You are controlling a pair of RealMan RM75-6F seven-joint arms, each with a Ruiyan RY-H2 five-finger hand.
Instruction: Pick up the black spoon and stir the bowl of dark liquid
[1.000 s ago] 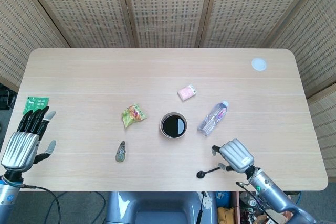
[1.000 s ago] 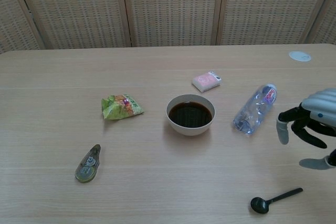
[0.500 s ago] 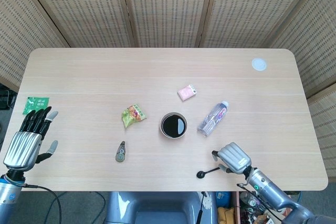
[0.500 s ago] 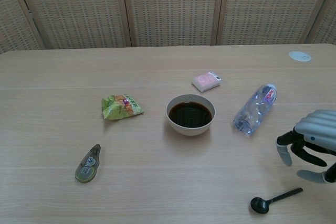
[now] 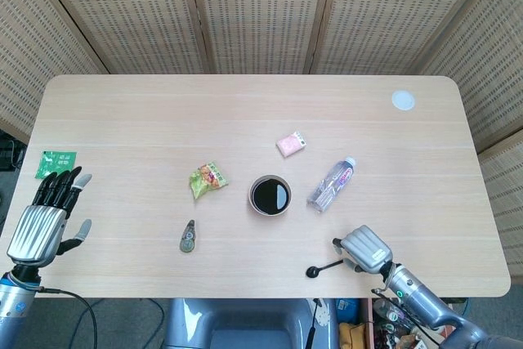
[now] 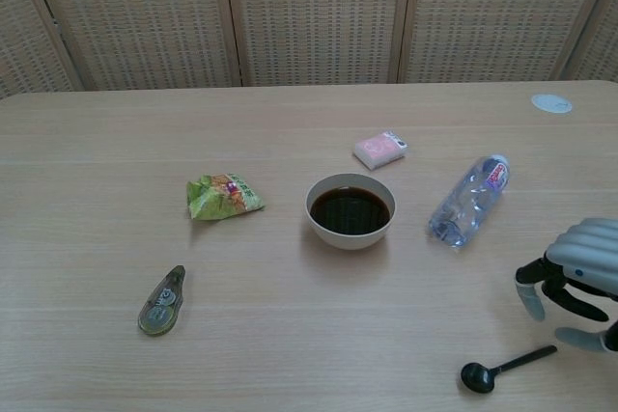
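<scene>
Right robot hand point(image 5: 366, 248) hovers at the black spoon point(image 5: 324, 268) handle, perhaps touching; bowl point(image 5: 270, 195) sits beyond.

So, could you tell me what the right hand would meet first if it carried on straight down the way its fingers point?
Most likely the handle of the black spoon, which lies just below the right hand; depth is unclear, so its fingertips might reach bare table first.

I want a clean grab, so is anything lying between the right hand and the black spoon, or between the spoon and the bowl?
Nothing visible does. The right hand hovers just above the black spoon handle, and bare table separates spoon and bowl.
</scene>
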